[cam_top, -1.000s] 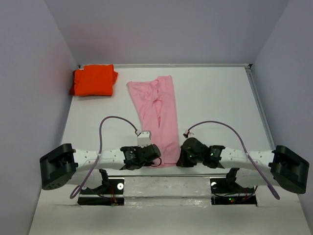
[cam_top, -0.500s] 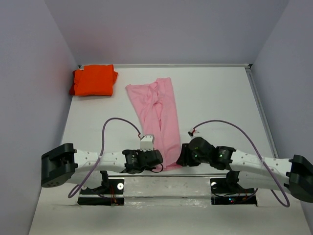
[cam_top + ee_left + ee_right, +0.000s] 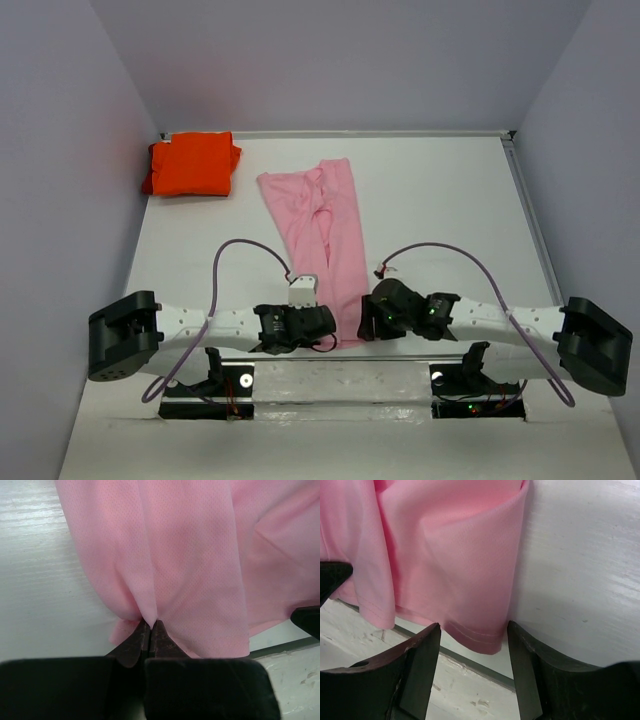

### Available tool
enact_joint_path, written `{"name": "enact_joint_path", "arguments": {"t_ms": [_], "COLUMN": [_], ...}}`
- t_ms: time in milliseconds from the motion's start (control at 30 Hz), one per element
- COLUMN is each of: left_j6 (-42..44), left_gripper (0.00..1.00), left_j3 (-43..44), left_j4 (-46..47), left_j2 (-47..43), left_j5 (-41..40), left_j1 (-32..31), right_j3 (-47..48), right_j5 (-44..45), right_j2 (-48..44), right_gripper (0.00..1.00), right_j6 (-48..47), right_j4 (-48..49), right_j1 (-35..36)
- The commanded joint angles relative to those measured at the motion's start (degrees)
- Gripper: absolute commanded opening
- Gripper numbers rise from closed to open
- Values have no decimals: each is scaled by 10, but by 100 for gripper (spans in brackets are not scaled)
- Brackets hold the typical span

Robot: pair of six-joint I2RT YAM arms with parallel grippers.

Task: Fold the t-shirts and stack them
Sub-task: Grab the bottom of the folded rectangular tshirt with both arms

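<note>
Low in the centre of the top view, just ahead of the arm bases: the near hem of a plain light pink cloth t-shirt [image 3: 325, 235], folded into a long narrow strip on a flat white table [image 3: 450, 200]. Runs from bottom centre nearly to the table's far edge, leaning slightly left, broader at the far end, with a lengthwise fold down its middle. Shows a fine mesh weave up close [image 3: 200, 555], gathered into soft vertical pleats at the pinch, with a stitched hem corner [image 3: 450, 555] reaching the dark strip along the table's near edge.

Farther off, at the upper left of the table: a plain bright orange cloth t-shirt [image 3: 190, 165], folded into a compact, roughly square bundle, well apart from the pink one.

Then the white-and-black left arm [image 3: 200, 322] and right arm [image 3: 500, 322]: stretched low and nearly level from the bottom corners inward, wrists close together at the hem. Left gripper [image 3: 151, 627]: pressed together, pinching a tuck of the pink hem on its left side. Right gripper [image 3: 474, 625]: spread wide, one black finger on either side of the hem's right corner, not clamping the cloth.
</note>
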Motion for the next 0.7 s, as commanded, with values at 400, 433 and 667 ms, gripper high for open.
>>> {"name": "enact_joint_path", "arguments": {"t_ms": [400, 433, 667], "left_j6": [1, -6, -75], "left_gripper": [0, 0, 0], "left_j3": [17, 16, 23], "left_j4": [-12, -13, -37], "left_j2": [-9, -12, -10], "left_j5": [-21, -22, -33], "left_j1": [-21, -28, -96], "right_j3": [6, 2, -41], "right_j5": [15, 11, 0], "right_j2": [-14, -23, -141], "right_gripper": [0, 0, 0], "right_j6": [-13, -10, 28], "right_j4": [14, 7, -49], "right_j1": [5, 5, 5]}}
